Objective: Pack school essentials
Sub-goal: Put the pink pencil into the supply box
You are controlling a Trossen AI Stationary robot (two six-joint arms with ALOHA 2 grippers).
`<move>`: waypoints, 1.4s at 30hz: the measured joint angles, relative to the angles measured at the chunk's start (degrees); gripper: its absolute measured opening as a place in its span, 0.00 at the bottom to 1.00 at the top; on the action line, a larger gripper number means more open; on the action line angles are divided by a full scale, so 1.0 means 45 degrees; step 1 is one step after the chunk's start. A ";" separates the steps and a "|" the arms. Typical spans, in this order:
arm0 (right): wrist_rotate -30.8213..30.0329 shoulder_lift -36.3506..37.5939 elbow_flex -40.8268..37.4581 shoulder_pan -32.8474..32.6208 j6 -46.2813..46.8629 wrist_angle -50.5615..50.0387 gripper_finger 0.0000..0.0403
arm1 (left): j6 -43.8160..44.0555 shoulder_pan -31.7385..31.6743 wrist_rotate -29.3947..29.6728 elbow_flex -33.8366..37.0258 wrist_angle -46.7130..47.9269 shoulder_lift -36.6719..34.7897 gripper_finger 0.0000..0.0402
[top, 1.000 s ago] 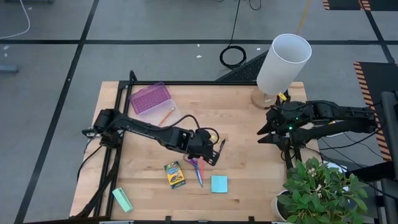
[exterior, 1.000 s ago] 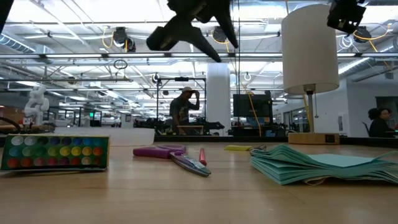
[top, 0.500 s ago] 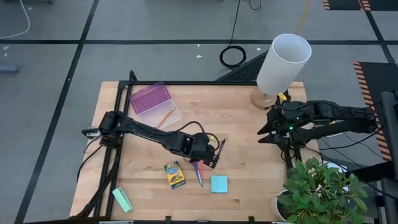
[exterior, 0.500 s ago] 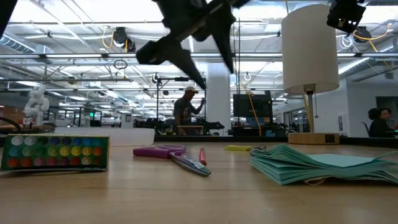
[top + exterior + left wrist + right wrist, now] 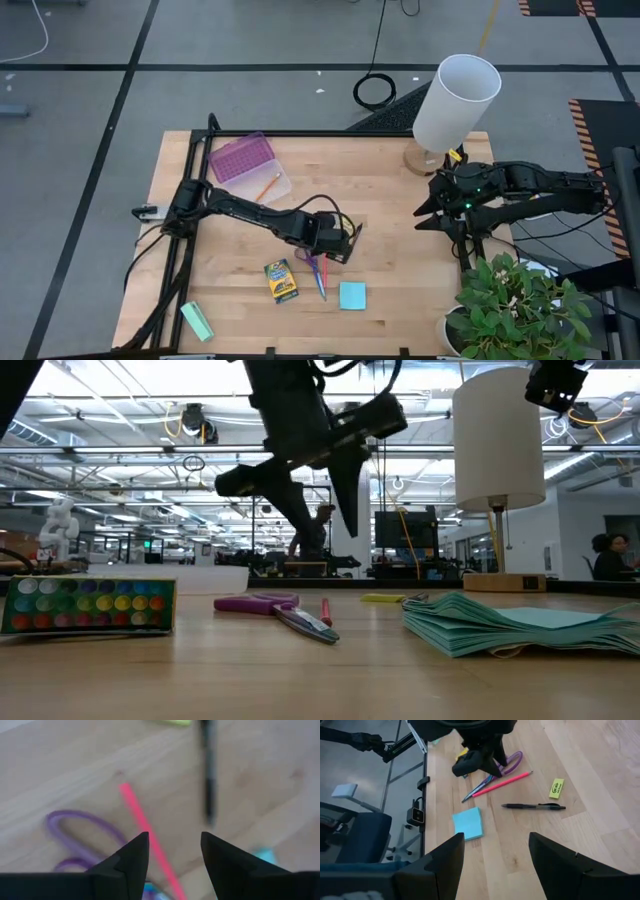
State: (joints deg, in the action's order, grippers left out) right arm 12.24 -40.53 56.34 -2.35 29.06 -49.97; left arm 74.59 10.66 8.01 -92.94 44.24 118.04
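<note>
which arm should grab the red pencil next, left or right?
Left. The left gripper hangs open right above the red pencil and purple-handled scissors, fingers either side of the pencil in its wrist view. The right gripper waits open at the table's far right edge by the lamp.

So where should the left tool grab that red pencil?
Grip the red pencil mid-shaft from straight above, fingers across it. It lies flat; its far half is bare, while the near end runs beside the scissors. The open left tool hovers over it.
</note>
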 joint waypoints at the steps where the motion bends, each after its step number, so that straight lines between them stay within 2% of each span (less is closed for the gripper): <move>1: 0.0000 0.0000 -0.0001 -0.0001 0.0023 -0.0011 0.53 | 0.0239 -0.0072 -0.0002 -0.0029 -0.0083 0.0051 0.44; 4: 0.0002 0.0000 -0.0001 -0.0004 0.0038 -0.0006 0.53 | 0.0810 -0.0224 -0.0146 -0.0012 0.0706 0.0063 0.42; 11: 0.0006 -0.0005 0.0004 -0.0004 0.0043 -0.0011 0.53 | 0.0912 -0.0459 -0.0003 -0.0027 0.0490 0.0053 0.39; 15: 0.0006 -0.0005 0.0001 -0.0004 0.0016 -0.0008 0.53 | 0.0852 -0.0487 0.0815 -0.0032 0.0543 0.0181 0.38; 18: 0.0008 -0.0005 -0.0001 -0.0001 0.0009 -0.0008 0.53 | 0.0662 -0.0546 0.0888 -0.0027 0.0539 0.0291 0.38; 32: 0.0011 -0.0002 0.0002 0.0001 0.0026 -0.0004 0.53 | 0.0924 -0.0554 -0.0507 -0.0027 -0.0631 0.1525 0.38; 39: 0.0011 -0.0035 0.0002 0.0001 0.0009 -0.0007 0.53 | 0.1116 -0.0380 -0.0440 -0.0064 -0.0822 0.1829 0.37; 42: 0.0011 -0.0039 -0.0001 0.0001 0.0004 -0.0007 0.53 | 0.1073 -0.0311 -0.0301 -0.0070 -0.0766 0.1874 0.34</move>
State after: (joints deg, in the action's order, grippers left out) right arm 12.30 -40.71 56.34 -2.35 29.08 -50.00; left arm 79.42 9.26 6.66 -93.25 40.80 126.48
